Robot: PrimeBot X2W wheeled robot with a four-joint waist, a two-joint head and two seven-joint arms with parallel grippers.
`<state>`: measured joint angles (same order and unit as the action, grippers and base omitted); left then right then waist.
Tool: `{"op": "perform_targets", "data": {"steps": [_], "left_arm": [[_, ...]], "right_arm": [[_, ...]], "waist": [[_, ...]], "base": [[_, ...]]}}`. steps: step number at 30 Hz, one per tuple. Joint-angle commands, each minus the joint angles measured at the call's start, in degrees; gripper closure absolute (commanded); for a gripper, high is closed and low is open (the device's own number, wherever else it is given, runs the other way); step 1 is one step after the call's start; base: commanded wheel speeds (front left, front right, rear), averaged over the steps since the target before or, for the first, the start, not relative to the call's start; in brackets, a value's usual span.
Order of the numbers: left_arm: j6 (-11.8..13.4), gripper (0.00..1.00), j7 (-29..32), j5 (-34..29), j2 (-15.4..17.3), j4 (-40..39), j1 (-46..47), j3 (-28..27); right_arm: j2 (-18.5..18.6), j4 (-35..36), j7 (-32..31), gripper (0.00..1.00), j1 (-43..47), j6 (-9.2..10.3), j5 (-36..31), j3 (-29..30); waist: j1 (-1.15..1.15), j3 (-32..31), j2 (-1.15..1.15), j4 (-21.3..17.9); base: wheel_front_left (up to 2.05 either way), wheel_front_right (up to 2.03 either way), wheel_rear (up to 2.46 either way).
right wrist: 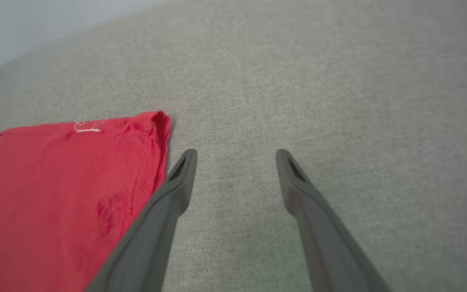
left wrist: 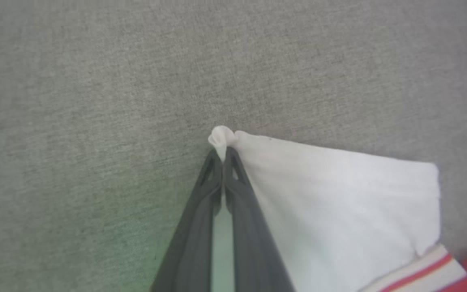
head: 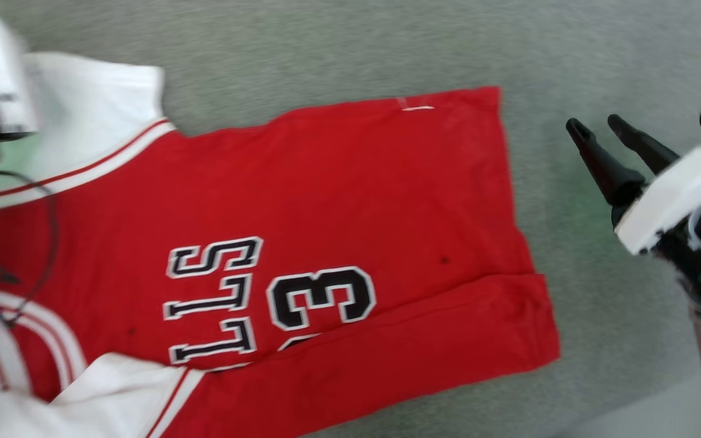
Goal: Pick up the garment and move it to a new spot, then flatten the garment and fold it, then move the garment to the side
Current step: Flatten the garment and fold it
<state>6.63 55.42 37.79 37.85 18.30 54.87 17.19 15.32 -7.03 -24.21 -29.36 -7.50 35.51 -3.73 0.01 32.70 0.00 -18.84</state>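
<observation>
The garment (head: 350, 201) lay spread on the grey tabletop (head: 387, 42), mostly flat, with its near long edge folded over. The left gripper (left wrist: 222, 156) was clamped together on a corner of the white sleeve (left wrist: 339, 211). A small pinch of cloth bunched just past its fingertips, and the rest of the sleeve spread to that gripper's right. The right gripper (head: 594, 123) was poised over the tabletop with its fingers apart, holding nothing. The red hem (right wrist: 158, 134) lay near its left, apart from it. Its pale forearm (head: 673, 194) angled in from the right.
</observation>
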Motion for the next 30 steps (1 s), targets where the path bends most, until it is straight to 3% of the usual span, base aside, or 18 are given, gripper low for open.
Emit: {"op": "perform_targets", "data": {"steps": [1,8,15,16,17,18,23,30], "left_arm": [[-0.8,1.0,-1.0,0.0,-1.4,-0.3,0.8,0.7],[-4.1,1.0,-6.6,-0.6,-5.2,-2.4,4.0,2.6],[-5.3,1.0,-9.1,-0.8,-7.4,-3.7,4.3,4.2],[-5.4,1.0,-9.4,-0.9,-7.5,-3.9,4.1,4.3],[-5.5,1.0,-9.6,-0.8,-7.6,-3.9,3.9,4.4],[-5.5,1.0,-9.8,-0.7,-7.7,-3.9,3.7,4.5],[-5.9,1.0,-10.9,-0.3,-8.0,-3.1,2.8,4.5],[-5.9,1.0,-15.1,1.6,-8.2,-1.7,-1.4,2.9]], "right_arm": [[0.7,-1.1,-2.4,0.0,-2.1,0.02,0.5,-0.4],[3.7,-6.6,-14.1,0.0,-9.5,0.02,2.0,-2.2],[3.9,-13.4,-23.8,0.0,-12.9,0.02,1.9,-5.0],[3.7,-14.6,-25.2,0.43,-12.9,0.02,1.7,-5.4],[3.6,-15.4,-26.3,0.75,-12.7,0.02,1.5,-5.9],[3.3,-15.9,-27.0,1.0,-12.7,0.02,1.5,-6.2],[3.8,-15.7,-27.2,1.0,-13.7,0.02,0.7,-6.1],[6.4,-12.0,-22.0,1.0,-15.1,0.02,-1.7,-4.9]], "waist": [[-0.01,-0.7,0.0,3.2],[-0.01,-0.5,0.0,9.6],[-0.01,0.2,0.0,12.8],[-0.01,0.2,0.0,13.0],[-0.01,0.2,0.0,13.1],[-0.01,0.2,0.0,13.3],[-0.01,-0.6,0.0,13.6],[-0.01,-5.7,0.0,13.9]], "base": [[0.0,0.0,0.0],[0.0,0.0,0.0],[0.0,0.0,0.0],[0.0,0.0,0.0],[0.0,0.0,0.0],[0.0,0.0,0.0],[0.0,0.0,0.0],[0.0,0.0,0.0]]}}
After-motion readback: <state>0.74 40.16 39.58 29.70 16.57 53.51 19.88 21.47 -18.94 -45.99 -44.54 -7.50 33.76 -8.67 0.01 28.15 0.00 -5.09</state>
